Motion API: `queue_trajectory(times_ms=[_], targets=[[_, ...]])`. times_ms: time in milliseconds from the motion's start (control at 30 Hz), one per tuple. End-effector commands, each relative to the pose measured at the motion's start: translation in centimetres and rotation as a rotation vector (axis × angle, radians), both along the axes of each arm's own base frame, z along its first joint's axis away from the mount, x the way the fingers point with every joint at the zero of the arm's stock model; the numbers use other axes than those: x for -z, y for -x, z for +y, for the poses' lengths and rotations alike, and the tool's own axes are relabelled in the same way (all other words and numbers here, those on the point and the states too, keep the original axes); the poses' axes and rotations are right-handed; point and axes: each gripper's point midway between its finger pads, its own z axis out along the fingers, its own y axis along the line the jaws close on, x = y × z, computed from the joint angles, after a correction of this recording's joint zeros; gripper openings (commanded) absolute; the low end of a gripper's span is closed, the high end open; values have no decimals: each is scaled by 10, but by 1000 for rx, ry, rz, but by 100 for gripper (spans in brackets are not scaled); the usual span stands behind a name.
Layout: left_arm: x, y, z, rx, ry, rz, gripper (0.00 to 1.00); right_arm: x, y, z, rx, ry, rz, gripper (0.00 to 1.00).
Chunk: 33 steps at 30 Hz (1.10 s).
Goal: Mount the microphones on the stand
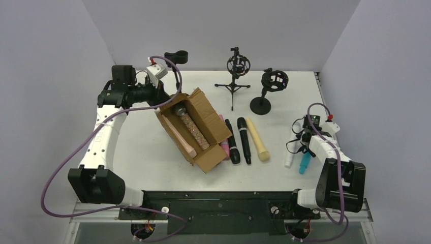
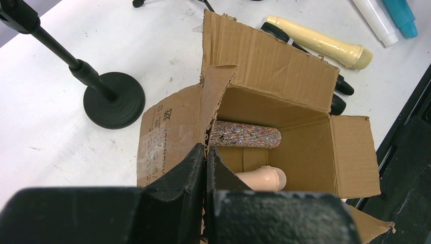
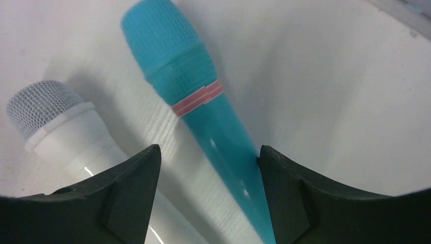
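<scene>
A brown cardboard box [image 1: 207,118] lies open with a glittery microphone [image 1: 193,127] and a peach one [image 1: 181,136] inside. My left gripper [image 1: 158,97] is shut on the box's flap [image 2: 178,119]; the glittery [image 2: 246,134] and peach [image 2: 262,179] microphones show past its fingers. Pink [image 1: 224,148], two black [image 1: 232,142] and cream-yellow [image 1: 257,140] microphones lie right of the box. My right gripper [image 3: 208,152] is open low over the teal microphone [image 3: 188,76], whose handle touches the right finger; the white one [image 3: 61,127] lies beside it. No red microphone shows.
A tripod stand with a shock mount [image 1: 237,66] and a round-base stand with a mount [image 1: 272,84] are at the back. A third stand with a clip [image 1: 176,56] is at the back left, its round base [image 2: 114,99] near the box.
</scene>
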Motion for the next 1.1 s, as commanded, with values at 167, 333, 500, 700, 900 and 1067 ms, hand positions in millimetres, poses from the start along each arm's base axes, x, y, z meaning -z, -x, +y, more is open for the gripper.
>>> queue_trajectory(times_ms=[167, 333, 500, 700, 900, 1067], targets=[[-14, 5, -3, 38, 27, -51, 0, 31, -20, 31, -90, -216, -94, 64], [-18, 5, -3, 33, 27, -56, 0, 30, -29, 55, -189, -222, -91, 63], [-18, 6, -3, 29, 30, -52, 0, 30, -34, 76, -255, -219, -88, 57], [-21, 6, -2, 23, 30, -61, 0, 33, -40, 95, -335, -200, -62, 39], [-29, 4, -5, 13, 59, -68, 0, 30, -45, 115, -427, -144, -28, 9], [-36, -1, -8, 2, 102, -58, 0, 25, -46, 134, -500, -99, -11, 6]])
